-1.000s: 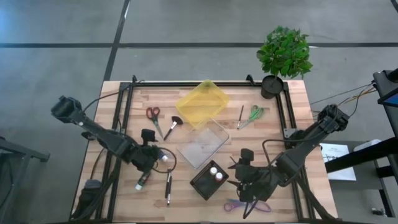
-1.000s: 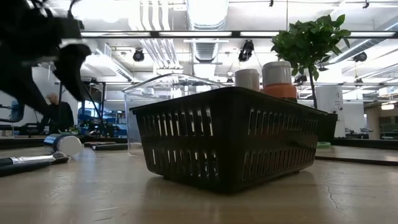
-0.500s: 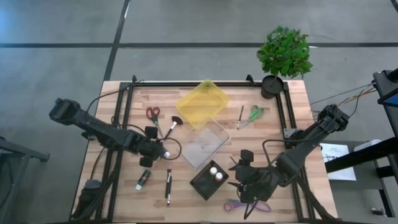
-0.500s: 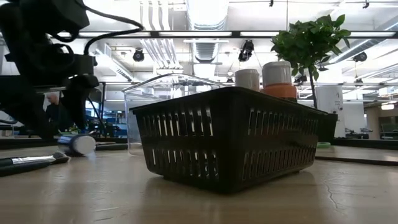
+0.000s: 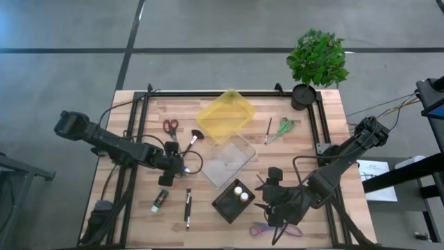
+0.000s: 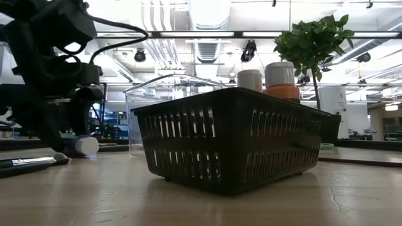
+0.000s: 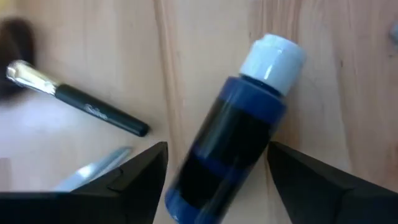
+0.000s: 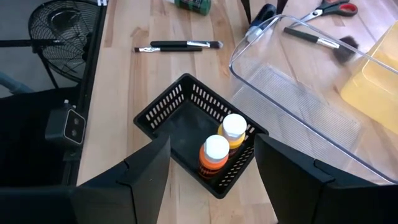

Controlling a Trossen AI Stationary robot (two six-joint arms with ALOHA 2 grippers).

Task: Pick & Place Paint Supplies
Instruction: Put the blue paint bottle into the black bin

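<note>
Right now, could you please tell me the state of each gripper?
Left gripper: open, fingers on either side of the dark blue paint bottle lying on the table, not gripping it yet.
Right gripper: open, empty, hovering by the black basket.

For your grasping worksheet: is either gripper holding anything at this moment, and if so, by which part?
Nothing is held. The left gripper straddles the lying blue bottle with open fingers; the right gripper hangs open above the black basket.
</note>
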